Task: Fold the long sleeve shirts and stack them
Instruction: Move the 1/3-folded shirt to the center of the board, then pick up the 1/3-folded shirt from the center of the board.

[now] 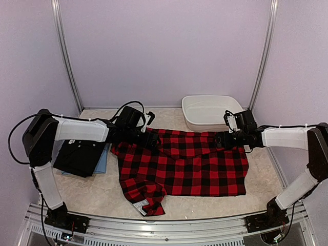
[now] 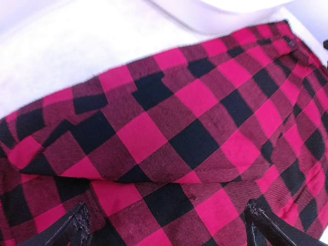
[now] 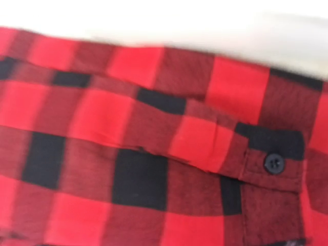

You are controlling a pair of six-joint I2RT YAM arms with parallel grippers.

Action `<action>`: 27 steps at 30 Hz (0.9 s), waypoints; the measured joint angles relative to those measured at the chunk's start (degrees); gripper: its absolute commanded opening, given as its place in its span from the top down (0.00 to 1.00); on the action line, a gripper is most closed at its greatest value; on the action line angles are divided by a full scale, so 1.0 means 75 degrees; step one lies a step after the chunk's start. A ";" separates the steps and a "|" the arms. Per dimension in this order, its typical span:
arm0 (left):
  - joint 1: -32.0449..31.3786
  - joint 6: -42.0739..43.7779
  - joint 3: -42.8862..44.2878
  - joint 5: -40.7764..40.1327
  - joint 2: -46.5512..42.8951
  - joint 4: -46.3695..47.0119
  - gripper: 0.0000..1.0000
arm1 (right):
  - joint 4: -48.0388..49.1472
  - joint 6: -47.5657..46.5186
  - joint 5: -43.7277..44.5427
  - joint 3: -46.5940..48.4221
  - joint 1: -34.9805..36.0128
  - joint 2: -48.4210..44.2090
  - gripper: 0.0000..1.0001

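A large red-and-black checked flannel shirt [image 1: 184, 164] lies spread across the middle of the table, its collar end bunched at the front left. My left gripper [image 1: 148, 137] hovers over its far left edge. In the left wrist view the fingers [image 2: 77, 228] stand wide apart and open above a fold of the flannel [image 2: 174, 133], holding nothing. My right gripper [image 1: 221, 139] is over the far right edge. The right wrist view shows only flat flannel and a buttoned cuff [image 3: 274, 163], with no finger closed on it. A folded black shirt [image 1: 79, 156] rests on a light blue one [image 1: 103, 163] at the left.
A white oval basin [image 1: 207, 111] stands at the back right, just beyond the flannel's far edge. Lilac walls enclose the table on three sides. Both arm bases sit on the metal rail [image 1: 164, 230] at the front edge.
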 measured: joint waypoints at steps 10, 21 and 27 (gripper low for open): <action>-0.1580 -0.0149 -0.1594 -0.0239 -0.3212 -0.0370 0.12 | -0.0938 0.0784 -0.0487 -0.1169 0.0895 -0.2183 0.13; -0.4465 -0.2055 -0.3258 0.0079 -0.4741 -0.1891 0.21 | -0.3232 0.2454 -0.0539 -0.1836 0.1513 -0.3689 0.15; -0.4721 -0.2267 -0.3325 0.0286 -0.4170 -0.2215 0.23 | -0.4159 0.3246 -0.0303 -0.1868 0.1754 -0.4086 0.19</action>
